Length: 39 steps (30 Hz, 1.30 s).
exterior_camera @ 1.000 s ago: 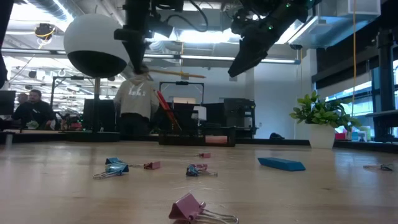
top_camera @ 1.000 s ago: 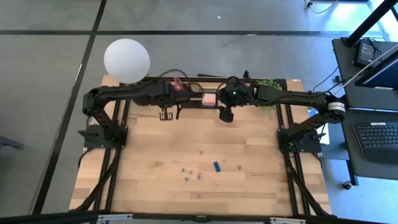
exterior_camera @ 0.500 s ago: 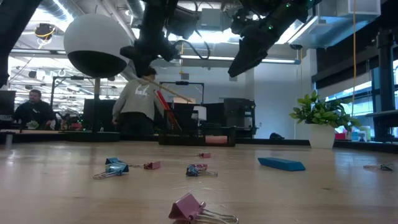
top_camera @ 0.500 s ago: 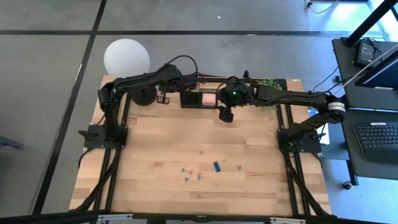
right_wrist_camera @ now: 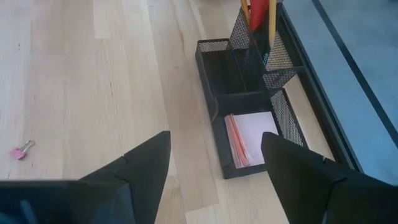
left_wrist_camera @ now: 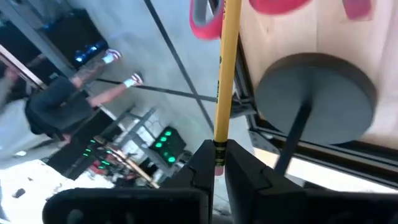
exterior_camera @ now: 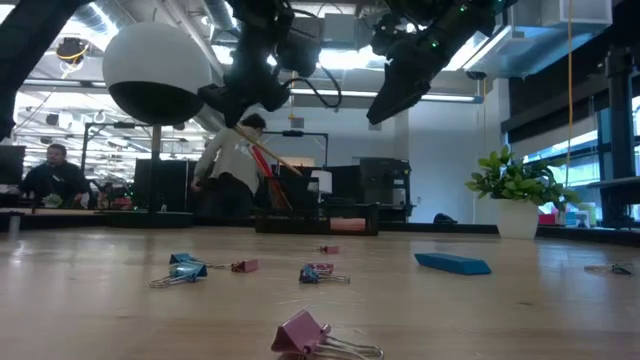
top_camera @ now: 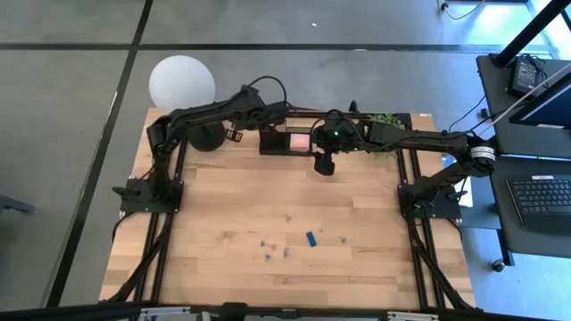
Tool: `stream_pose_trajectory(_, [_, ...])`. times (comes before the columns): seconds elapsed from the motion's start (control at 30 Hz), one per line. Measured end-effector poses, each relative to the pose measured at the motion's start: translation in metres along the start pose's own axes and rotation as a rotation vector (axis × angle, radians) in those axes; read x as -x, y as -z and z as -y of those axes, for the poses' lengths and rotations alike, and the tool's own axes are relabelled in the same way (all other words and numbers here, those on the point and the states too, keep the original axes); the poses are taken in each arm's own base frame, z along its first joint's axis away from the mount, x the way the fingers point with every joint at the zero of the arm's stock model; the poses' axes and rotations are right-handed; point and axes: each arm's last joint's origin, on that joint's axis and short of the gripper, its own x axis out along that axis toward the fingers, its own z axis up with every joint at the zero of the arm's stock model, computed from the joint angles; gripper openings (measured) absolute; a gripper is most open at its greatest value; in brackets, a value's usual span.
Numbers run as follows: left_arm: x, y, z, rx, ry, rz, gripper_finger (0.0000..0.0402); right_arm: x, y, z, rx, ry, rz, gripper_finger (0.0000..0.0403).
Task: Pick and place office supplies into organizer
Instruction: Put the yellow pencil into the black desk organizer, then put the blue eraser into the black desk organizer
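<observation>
Left gripper (left_wrist_camera: 217, 163) pinched the pencil (left_wrist_camera: 222, 74) beside the organizer (right_wrist_camera: 249, 102), needing 1 upright, centred drop; right gripper (right_wrist_camera: 214, 163) hung spread.

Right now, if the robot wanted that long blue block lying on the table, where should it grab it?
Probably at its middle, across the narrow width, coming straight down. The blue block lies flat on the table, long sides clear, too low to take sideways. The open right gripper is free; the left gripper holds the pencil.
</observation>
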Motion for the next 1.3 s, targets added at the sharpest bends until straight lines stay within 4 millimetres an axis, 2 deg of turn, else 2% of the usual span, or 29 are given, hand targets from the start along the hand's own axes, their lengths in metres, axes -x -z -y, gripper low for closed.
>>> stream_pose_trajectory(0.53, [-0.013, -0.041, 0.007, -0.277, -0.151, -0.089, 0.0030, -0.002, 0.002, 0.000, 0.000, -0.002, -0.015, 0.0255])
stream_pose_trajectory(0.97, [-0.011, -0.044, 0.006, -0.258, -0.189, -0.093, 0.0041, -0.002, 0.003, 0.000, -0.002, -0.002, -0.019, 0.0255])
stream_pose_trajectory(1.3, [-0.001, -0.050, 0.016, -0.275, -0.140, -0.013, 0.0049, -0.002, 0.004, 0.000, -0.004, -0.003, -0.029, 0.0255])
